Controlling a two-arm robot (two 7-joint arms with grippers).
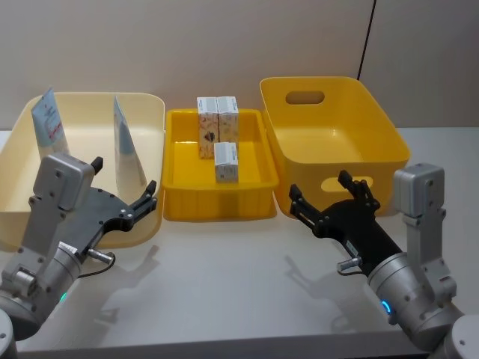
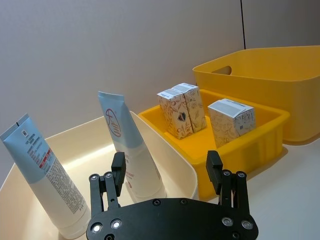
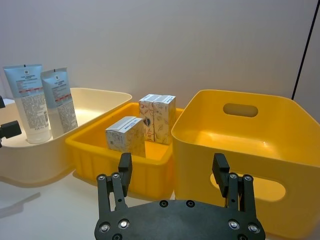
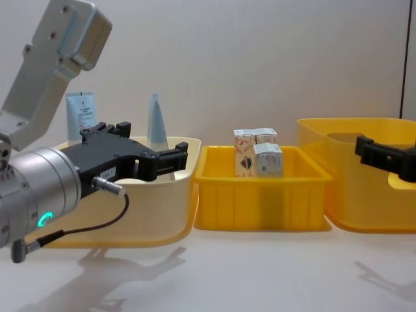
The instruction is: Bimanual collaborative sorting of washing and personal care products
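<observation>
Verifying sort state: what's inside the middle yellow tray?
The yellow tray holds three cartons: a back pair standing side by side and a front carton nearer the robot. The floor under and just behind them is covered.

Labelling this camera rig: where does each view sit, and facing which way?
Head: high, looking down at the table; left gripper and right gripper below.
Chest: low, level across it; left gripper looms large.
Left wrist: behind open jaws, facing the tubes.
Right wrist: behind open jaws, facing the deep yellow bin.
Shared: all four see the cartons.
</observation>
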